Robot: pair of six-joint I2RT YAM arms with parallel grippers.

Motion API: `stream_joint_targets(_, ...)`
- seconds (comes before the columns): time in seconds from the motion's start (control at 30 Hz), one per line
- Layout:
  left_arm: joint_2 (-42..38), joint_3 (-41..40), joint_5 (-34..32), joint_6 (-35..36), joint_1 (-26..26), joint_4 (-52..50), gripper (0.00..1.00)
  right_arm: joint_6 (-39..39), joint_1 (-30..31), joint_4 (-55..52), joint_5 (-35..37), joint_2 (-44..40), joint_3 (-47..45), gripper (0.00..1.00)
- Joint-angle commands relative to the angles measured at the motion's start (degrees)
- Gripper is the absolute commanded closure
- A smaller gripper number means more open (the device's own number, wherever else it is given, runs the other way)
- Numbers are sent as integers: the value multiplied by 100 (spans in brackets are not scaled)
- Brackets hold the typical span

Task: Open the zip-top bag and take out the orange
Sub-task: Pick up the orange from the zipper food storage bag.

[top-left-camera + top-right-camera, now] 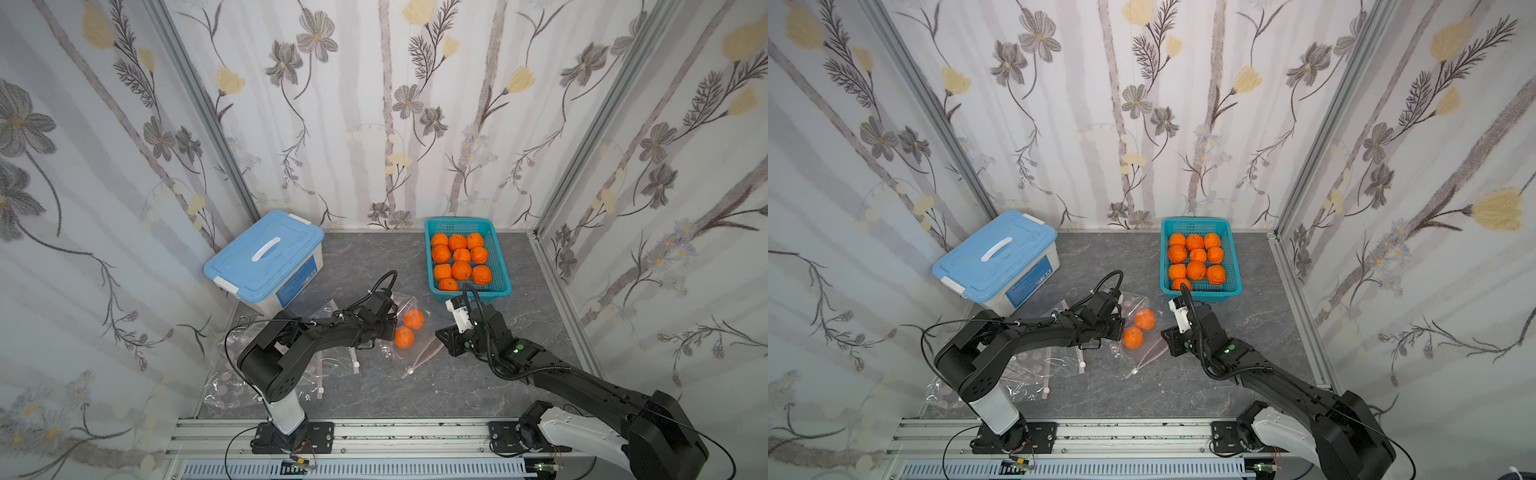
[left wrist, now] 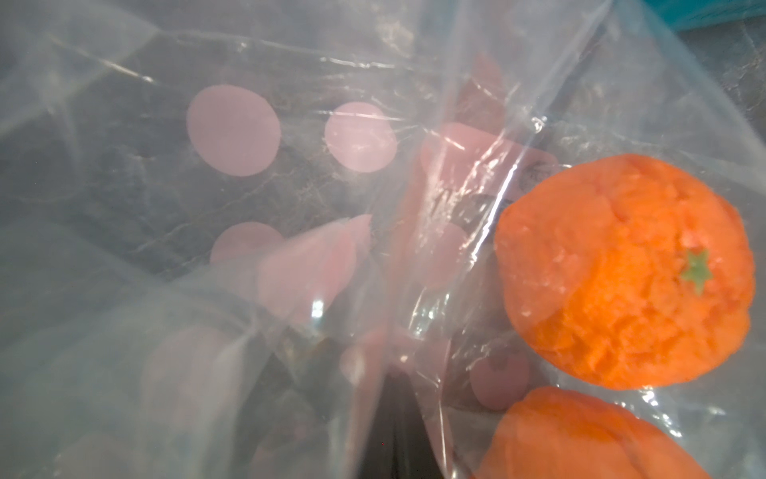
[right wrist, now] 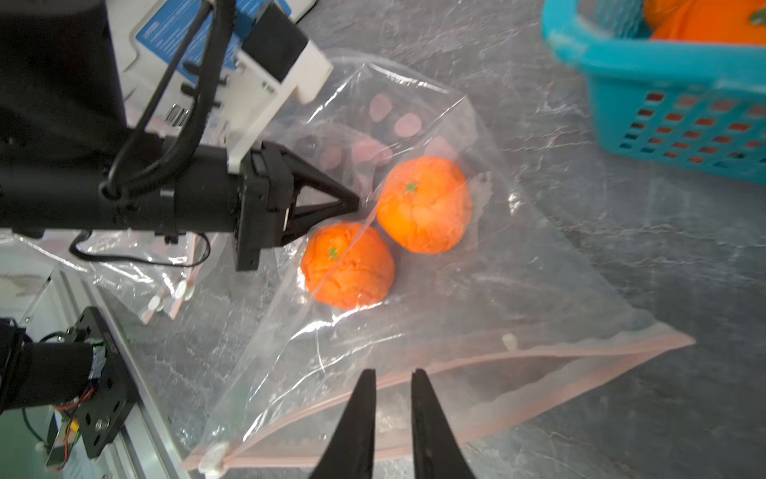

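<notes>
A clear zip-top bag (image 3: 518, 298) with pink dots lies on the grey table, holding two oranges (image 3: 425, 205) (image 3: 348, 265); both show in a top view (image 1: 414, 319) (image 1: 404, 337). Its pink zip mouth (image 3: 539, 365) gapes open, with the white slider (image 3: 213, 456) at one end. My left gripper (image 3: 356, 203) is shut on the bag's plastic at its closed end, beside the oranges; in its wrist view the film drapes over the dark fingers (image 2: 393, 435). My right gripper (image 3: 393, 373) is at the mouth, its jaws a narrow gap apart over the upper zip strip.
A teal basket (image 1: 501, 259) with several oranges stands at the back right, close to the right wrist. A blue-lidded white box (image 1: 266, 257) sits at the back left. Several empty clear bags (image 1: 332, 365) lie under and beside the left arm.
</notes>
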Motion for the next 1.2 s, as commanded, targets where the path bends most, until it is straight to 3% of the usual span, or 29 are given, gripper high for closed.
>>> stream_joint_targets(0.0,40,35,-35,58,4,-35,100,122,283,351,77,-76,-182,84)
stream_joint_targets(0.47,40,45,-44,75,4,-66,100,339,542,796,557,721,-44,88)
stream_joint_targets(0.67,4,39,-74,84,0,-83,100,272,543,942,422,1232,-2,87)
stream_joint_targets(0.83,4,37,-62,75,0,-79,100,255,543,1630,325,1500,-253,75)
stream_joint_targets(1.17,13,49,-79,84,-5,-99,100,172,569,2490,4,2571,88,46)
